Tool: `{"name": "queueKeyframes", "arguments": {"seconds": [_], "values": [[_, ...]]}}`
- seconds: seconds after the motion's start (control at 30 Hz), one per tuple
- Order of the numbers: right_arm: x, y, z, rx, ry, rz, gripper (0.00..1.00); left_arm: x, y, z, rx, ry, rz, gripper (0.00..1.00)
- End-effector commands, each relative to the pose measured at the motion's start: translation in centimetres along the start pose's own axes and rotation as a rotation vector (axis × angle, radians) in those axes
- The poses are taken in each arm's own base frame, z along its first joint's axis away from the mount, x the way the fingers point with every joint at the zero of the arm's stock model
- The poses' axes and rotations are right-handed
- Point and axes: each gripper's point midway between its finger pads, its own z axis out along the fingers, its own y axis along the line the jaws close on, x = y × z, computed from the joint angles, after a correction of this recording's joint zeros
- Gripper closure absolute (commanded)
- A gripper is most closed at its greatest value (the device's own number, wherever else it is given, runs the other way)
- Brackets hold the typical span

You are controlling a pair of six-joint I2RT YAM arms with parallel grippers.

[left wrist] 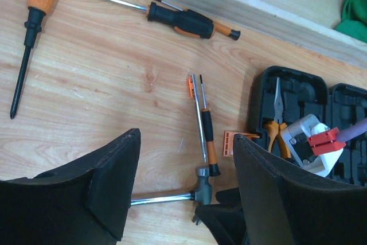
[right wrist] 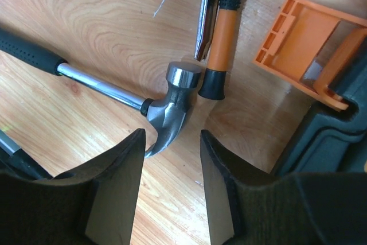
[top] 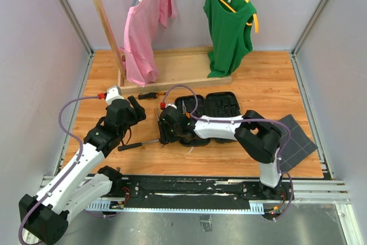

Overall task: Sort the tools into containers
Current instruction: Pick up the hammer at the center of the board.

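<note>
Wooden table (top: 258, 78) carries the open case (top: 221, 104) at centre frame. Left fingers (left wrist: 86, 199) gape wide, holding nothing. Right fingers (right wrist: 114, 193) stand half apart astride the hammer (right wrist: 172, 104) head just left of the case, gripping nothing yet, likely lined up to lift it.

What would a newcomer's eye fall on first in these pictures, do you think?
Probably the right gripper, jaws apart at the head of the hammer near the middle of the table. Then the open black tool case right beside it, and the pink shirt and green top hanging on the wooden rack at the back.
</note>
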Motion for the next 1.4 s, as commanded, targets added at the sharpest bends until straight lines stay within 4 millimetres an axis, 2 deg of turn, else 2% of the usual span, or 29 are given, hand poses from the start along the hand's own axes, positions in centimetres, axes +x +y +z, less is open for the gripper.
{"name": "queueKeyframes", "arguments": {"seconds": [0.0,0.17,0.2,0.43,0.7,0.9,1.13,1.37], "values": [[0.9,0.0,0.8,0.043,0.04,-0.021,0.56,0.0,0.4,0.3,-0.01,-0.016,0.01,0.3],[1.3,-0.2,0.6,0.095,0.056,-0.072,0.57,0.3,0.5,0.6,-0.017,-0.006,0.02,0.3],[2.2,-0.9,1.2,0.129,0.08,-0.086,0.58,0.3,0.5,0.6,-0.016,-0.007,0.018,0.3],[3.2,-2.6,1.3,0.264,0.126,-0.192,0.63,0.4,0.8,0.5,-0.023,-0.014,0.012,0.3],[4.2,-4.0,1.7,0.326,0.164,-0.235,0.81,-0.1,1.3,0.2,-0.048,-0.038,0.0,0.29],[2.7,-4.0,0.7,0.338,0.114,-0.251,0.99,-0.3,1.4,0.2,-0.052,-0.045,-0.001,0.28],[0.1,-2.5,-0.8,0.215,0.02,-0.264,0.99,-0.4,1.2,0.1,-0.043,-0.044,0.004,0.28],[-1.3,-0.7,-2.6,0.047,-0.053,-0.365,0.99,0.0,0.2,-0.1,0.018,-0.011,0.048,0.28]]}}
